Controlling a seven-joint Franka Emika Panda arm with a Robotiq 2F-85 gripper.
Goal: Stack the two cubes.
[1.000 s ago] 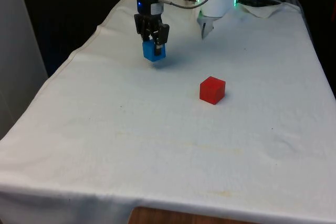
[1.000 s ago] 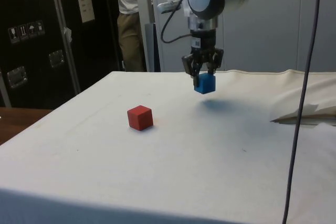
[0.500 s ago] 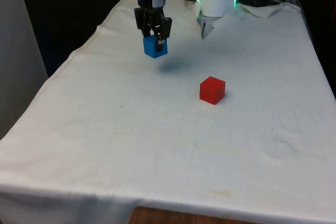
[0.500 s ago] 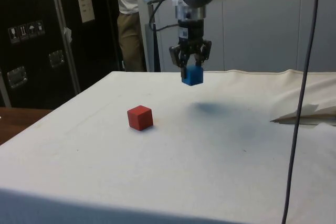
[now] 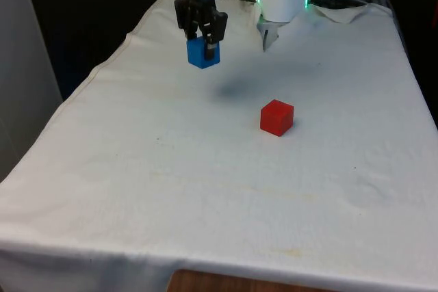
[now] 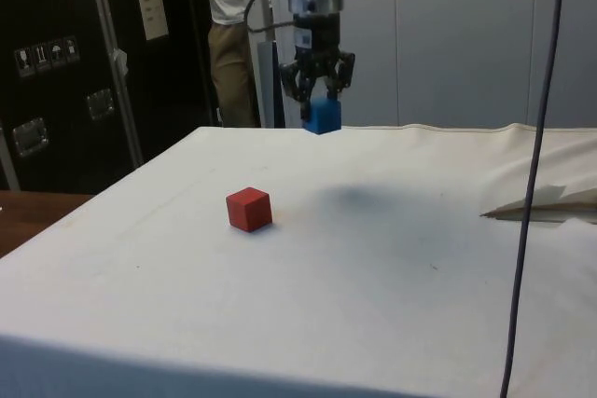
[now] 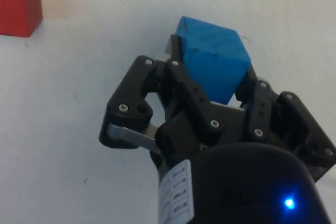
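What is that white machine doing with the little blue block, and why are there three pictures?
That white machine is a robot arm. At its end is a black gripper, a claw with two fingers that pinch things. Right now it is pinching a blue cube and holding it up in the air above the table, which is covered with a white cloth.

The three pictures show the same moment from three cameras. One looks across the table from the front. One looks from the side, where a person stands in the background. One rides on the robot's wrist and looks down past the fingers, so there the blue cube looks big.

A red cube sits on the cloth by itself, apart from the blue one. The job is to stack the two cubes, and that is not done yet.
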